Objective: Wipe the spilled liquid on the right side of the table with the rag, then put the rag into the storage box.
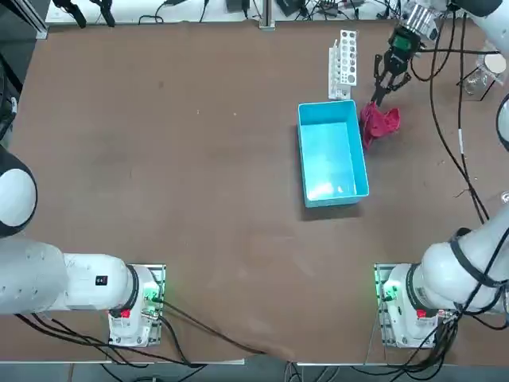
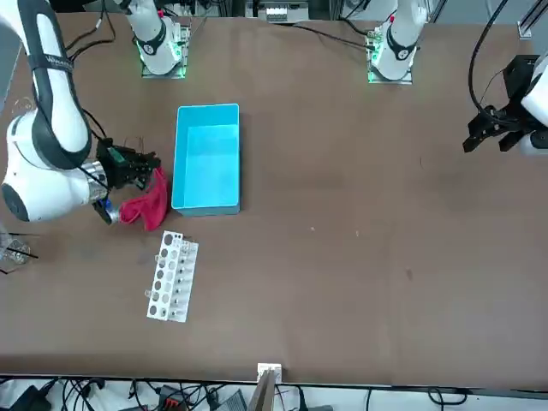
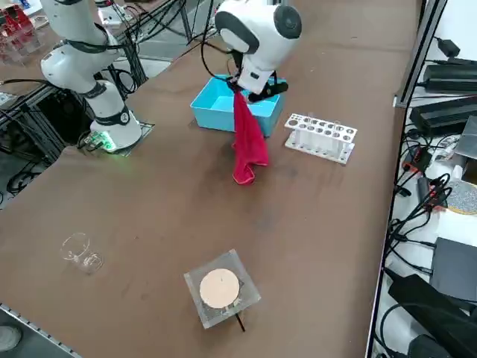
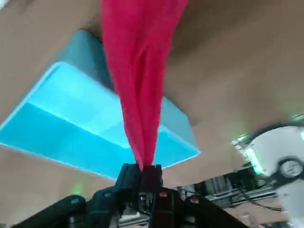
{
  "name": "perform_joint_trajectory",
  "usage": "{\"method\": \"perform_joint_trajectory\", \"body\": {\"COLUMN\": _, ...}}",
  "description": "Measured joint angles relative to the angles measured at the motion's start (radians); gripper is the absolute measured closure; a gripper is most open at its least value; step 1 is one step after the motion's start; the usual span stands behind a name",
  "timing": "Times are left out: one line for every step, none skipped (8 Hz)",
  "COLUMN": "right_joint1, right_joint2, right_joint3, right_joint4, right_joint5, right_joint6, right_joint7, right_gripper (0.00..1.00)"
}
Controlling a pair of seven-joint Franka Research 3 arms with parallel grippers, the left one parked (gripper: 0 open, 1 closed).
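In the top view, the blue bin [image 1: 332,154] lay right of centre, open and upright. Just beside it, at upper right, the right gripper [image 1: 378,101] clenched the pink rag [image 1: 378,122]; the step called for carrying the rag away from the bin.

Rack [image 1: 343,65] beyond bin [image 1: 332,151]; rag [image 1: 377,124] right.

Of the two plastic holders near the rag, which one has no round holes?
The light-blue storage box: it is one wide open compartment, while the white rack has rows of round holes. The right claw grips the rag near the box.
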Motion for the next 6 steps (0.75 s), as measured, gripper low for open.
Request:
{"method": "perform_joint_trajectory", "body": {"right_joint1": -0.054, "right_joint2": 0.004, "right_joint3": -0.003, "right_joint4": -0.021, "right_joint5": -0.082, "right_joint6": -0.003, "right_joint7": -0.079, "right_gripper": 0.99}}
{"method": "perform_joint_trajectory", "body": {"right_joint1": -0.121, "right_joint2": 0.011, "right_joint3": -0.006, "right_joint4": -0.035, "right_joint5": -0.163, "right_joint6": -0.005, "right_joint7": -0.156, "right_gripper": 0.99}}
{"method": "perform_joint_trajectory", "body": {"right_joint1": -0.183, "right_joint2": 0.013, "right_joint3": -0.009, "right_joint4": -0.043, "right_joint5": -0.239, "right_joint6": -0.004, "right_joint7": -0.222, "right_gripper": 0.99}}
{"method": "perform_joint_trajectory", "body": {"right_joint1": -0.239, "right_joint2": 0.016, "right_joint3": -0.010, "right_joint4": -0.046, "right_joint5": -0.315, "right_joint6": 0.007, "right_joint7": -0.271, "right_gripper": 0.99}}
{"method": "perform_joint_trajectory", "body": {"right_joint1": -0.297, "right_joint2": 0.023, "right_joint3": -0.010, "right_joint4": -0.047, "right_joint5": -0.389, "right_joint6": 0.041, "right_joint7": -0.325, "right_gripper": 0.99}}
{"method": "perform_joint_trajectory", "body": {"right_joint1": -0.367, "right_joint2": 0.036, "right_joint3": -0.012, "right_joint4": -0.049, "right_joint5": -0.459, "right_joint6": 0.102, "right_joint7": -0.409, "right_gripper": 0.99}}
